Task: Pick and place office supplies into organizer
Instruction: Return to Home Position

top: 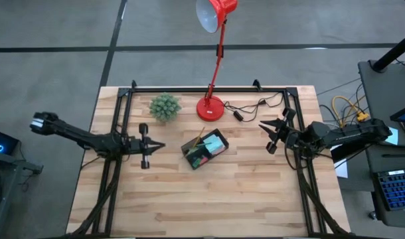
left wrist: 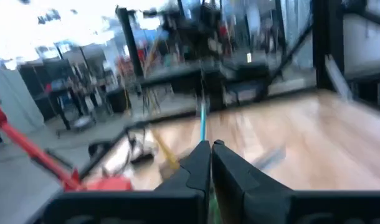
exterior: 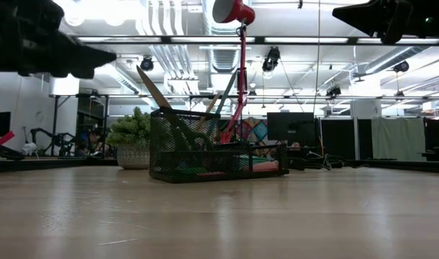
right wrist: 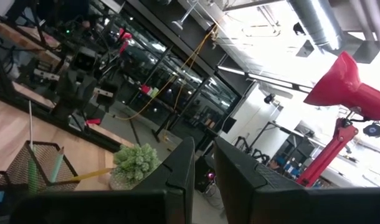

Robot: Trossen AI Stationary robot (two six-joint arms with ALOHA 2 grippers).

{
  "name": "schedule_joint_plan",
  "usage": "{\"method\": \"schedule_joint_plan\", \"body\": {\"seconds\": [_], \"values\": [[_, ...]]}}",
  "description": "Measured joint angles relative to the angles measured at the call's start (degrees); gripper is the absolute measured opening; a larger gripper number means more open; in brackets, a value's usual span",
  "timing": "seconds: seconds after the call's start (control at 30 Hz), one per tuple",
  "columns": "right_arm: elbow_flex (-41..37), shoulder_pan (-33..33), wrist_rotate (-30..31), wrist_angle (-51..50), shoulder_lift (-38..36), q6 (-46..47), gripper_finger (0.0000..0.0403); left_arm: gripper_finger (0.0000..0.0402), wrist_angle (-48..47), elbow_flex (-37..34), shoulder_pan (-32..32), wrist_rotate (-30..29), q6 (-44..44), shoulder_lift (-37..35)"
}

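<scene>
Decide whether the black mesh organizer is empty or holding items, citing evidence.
Holding items: the organizer has a blue sticky pad in its tray and a yellow pencil sticking out of it.

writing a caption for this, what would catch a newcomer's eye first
The red desk lamp at the far edge of the table stands out first. Next comes the black mesh organizer mid-table, stuffed with supplies, a green plant beside the lamp's base. The left gripper and right gripper hang raised on either side.
</scene>
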Motion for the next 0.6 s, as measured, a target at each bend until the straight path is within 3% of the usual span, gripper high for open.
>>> {"method": "schedule_joint_plan", "body": {"seconds": [0.37, 0.47, 0.6], "values": [[0.00, 0.00, -0.31, 3.36, 0.07, 0.97, 0.0052, 0.0000, -19.68, -0.08, 0.00, -0.02, -8.72, -14.83], [0.03, 0.02, -0.51, 8.39, -0.16, 8.89, 0.0052, 0.0000, -23.38, -0.08, 0.00, 0.62, -8.72, -20.24], [0.07, 0.00, 0.10, 5.49, -0.37, 18.68, 0.0052, 0.0000, -29.88, -0.12, 0.00, 0.64, -8.73, -27.18]]}}
